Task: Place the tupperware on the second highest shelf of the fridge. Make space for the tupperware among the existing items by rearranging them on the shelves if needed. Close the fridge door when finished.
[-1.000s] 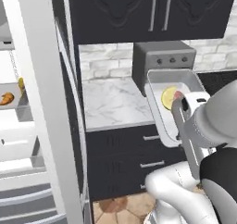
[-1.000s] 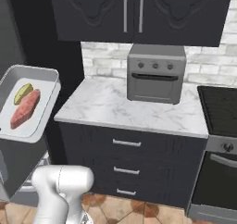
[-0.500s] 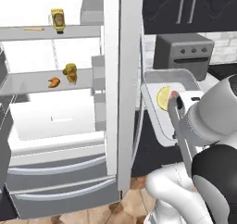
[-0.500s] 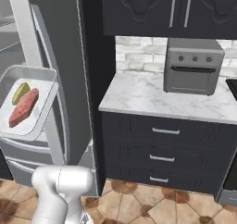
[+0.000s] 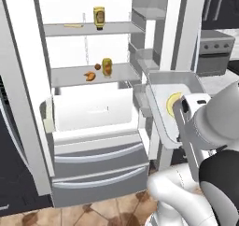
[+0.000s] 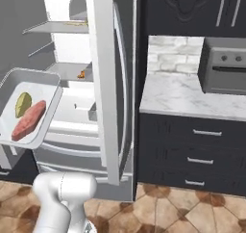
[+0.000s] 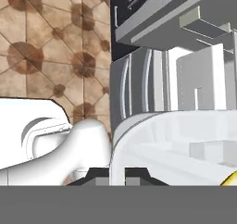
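Gripper [image 7: 117,180] is clamped on the rim of the tupperware [image 5: 173,103] — in the hand view the two dark tips sit tight on either side of the thin translucent wall, almost no gap. The container is carried in the air, roughly level, open side up, in front of the open fridge [image 5: 88,108] and to the right of its cavity; not on any shelf.

Left to right in the left base view:
- left door panel, flat, silver-grey, swung open.
- white cavity with thin pale grey slab shelves. The upper slab visible here [image 5: 88,29] carries a thin yellow stick [image 5: 72,25] lying flat and a yellow labelled squeeze bottle [image 5: 98,18] upright, well apart.
- the next slab down [image 5: 88,75] has an orange-brown croissant [image 5: 89,75], a small dark round item [image 5: 97,67] and a yellow-orange jar [image 5: 107,67], all near each other toward the middle-right.
- below that a white box-like drawer, then two wide silver bottom drawers [image 5: 95,171] with curved handle lips.
- right door [image 5: 161,57] open, with grey bins on its inner face.
- tupperware: shallow, rectangular, rounded corners, grey-white; a yellow piece shows inside.

Right base view: the tupperware holds a yellow-green piece [image 6: 22,104] and a red-pink slab [image 6: 30,120] touching it. Further right — white marble-look counter [image 6: 187,95], dark drawers, brick backsplash, grey toaster oven [image 6: 223,71]. Floor is brown patterned tile.
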